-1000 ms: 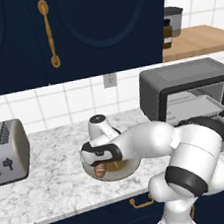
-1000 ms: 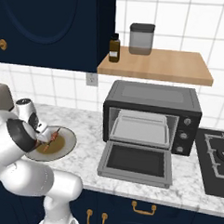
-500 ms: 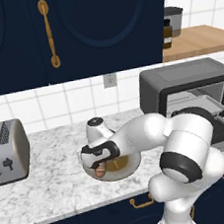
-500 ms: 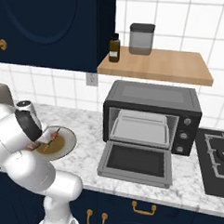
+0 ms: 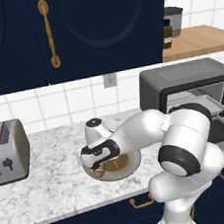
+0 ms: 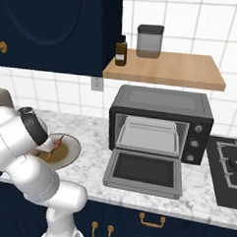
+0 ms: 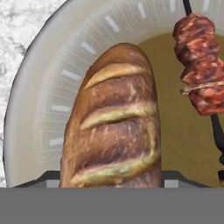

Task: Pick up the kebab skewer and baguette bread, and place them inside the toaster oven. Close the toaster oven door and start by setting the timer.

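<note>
The baguette bread [image 7: 116, 122] lies on a grey plate [image 7: 48, 87], with the kebab skewer [image 7: 199, 74] beside it on the brown centre. My gripper [image 7: 111, 179] is open and low over the loaf's near end, one fingertip on each side, very close to the crust. From the left base view the gripper [image 5: 98, 166] points down into the plate [image 5: 128, 165]. The kebab skewer [image 6: 55, 144] shows on the plate [image 6: 72, 148]. The toaster oven [image 6: 160, 105] stands to the right with its door [image 6: 142, 173] dropped open and flat.
A silver two-slot toaster [image 5: 7, 151] sits at the counter's left. A wooden shelf [image 6: 165, 68] with a bottle [image 6: 121, 50] and a canister [image 6: 149, 42] hangs above the oven. A stove top [image 6: 228, 168] lies at the far right. Dark cabinets are overhead.
The hand has sunk lower onto the plate and the arm has bent further over it. The bread, skewer and oven door have stayed put.
</note>
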